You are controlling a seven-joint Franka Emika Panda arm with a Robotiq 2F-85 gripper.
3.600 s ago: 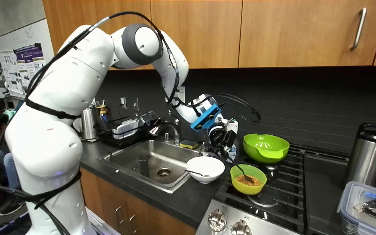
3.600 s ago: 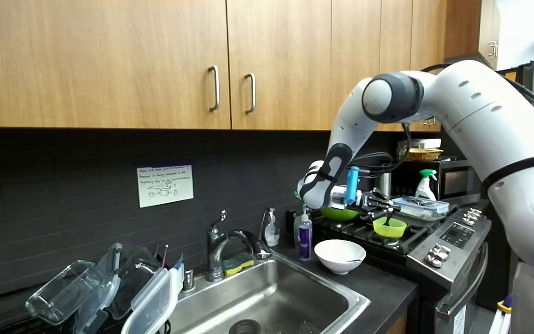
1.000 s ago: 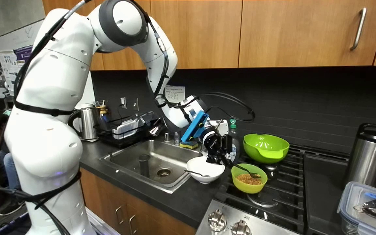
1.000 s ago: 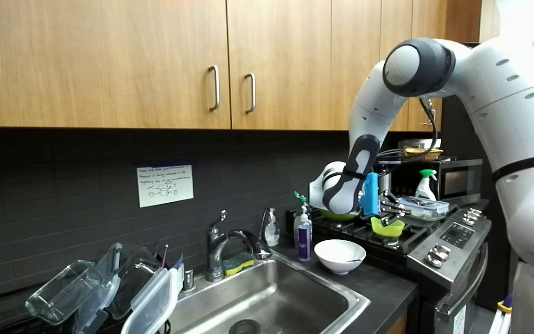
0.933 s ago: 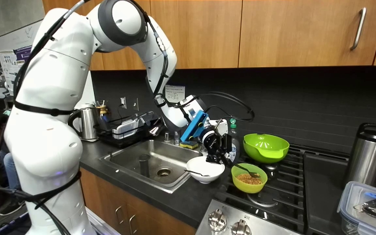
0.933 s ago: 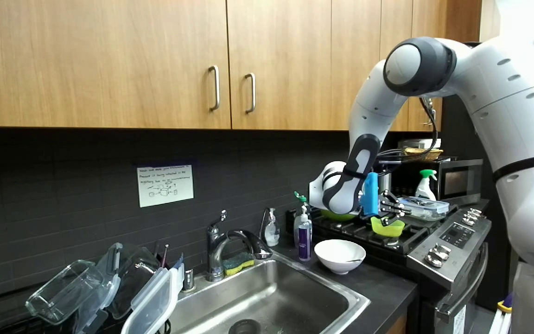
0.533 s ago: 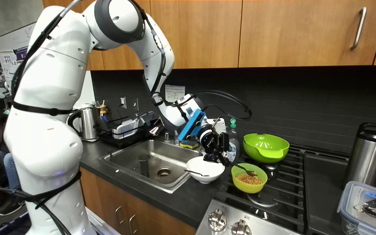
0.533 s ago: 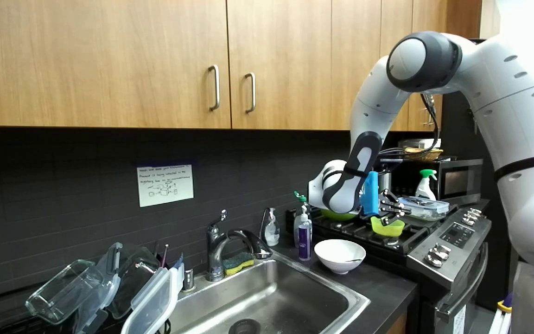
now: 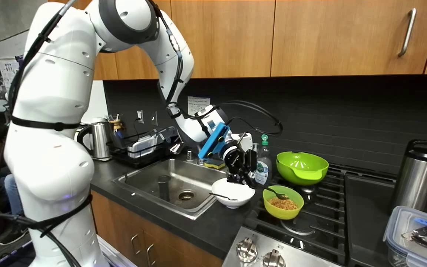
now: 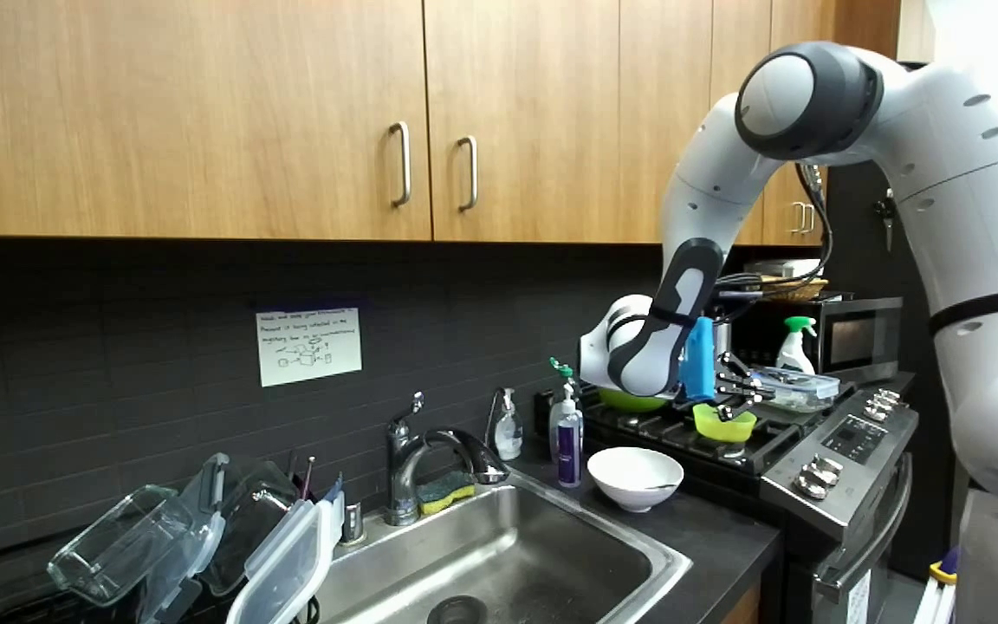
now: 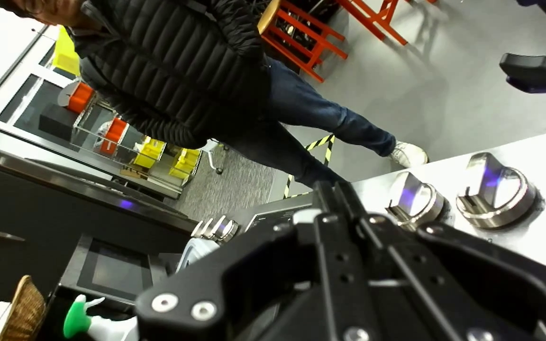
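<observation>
White arm, silver-screwed black tool

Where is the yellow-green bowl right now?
In both exterior views, the yellow-green bowl sits on the stovetop, to the right of the white bowl.

In an exterior view, illumination is bright on the wood cabinets and dim on the backsplash below; the large green bowl shows specular highlights, and the black fork resolves coarsely. In the wrist view, violet glare marks the stove knobs, and the upper-left corner is overexposed.
</observation>
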